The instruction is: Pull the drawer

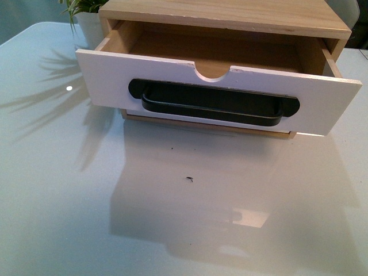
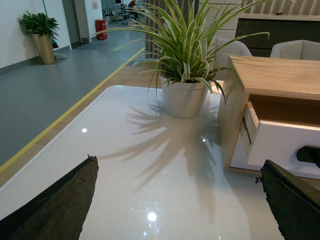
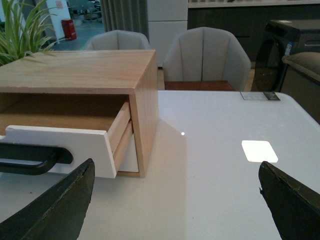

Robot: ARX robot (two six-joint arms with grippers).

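Note:
The drawer (image 1: 322, 103) stands pulled out of its light-wood cabinet (image 1: 230, 14), its white front carrying a long black bar handle (image 1: 213, 106) below a half-round notch (image 1: 213, 70). Its inside looks empty. Neither arm shows in the front view. My left gripper (image 2: 177, 200) is open over bare table, left of the cabinet, with the drawer (image 2: 285, 145) off to one side. My right gripper (image 3: 175, 200) is open too, over the table beside the cabinet's right side, clear of the drawer (image 3: 60, 142) and its handle (image 3: 30, 160).
A potted spider plant (image 2: 185, 95) in a white pot stands by the cabinet's left rear corner. The glossy white table (image 1: 172, 218) stretches in front. Grey chairs (image 3: 207, 55) sit behind the far table edge. Below the drawer a handleless white front (image 3: 131, 157) shows.

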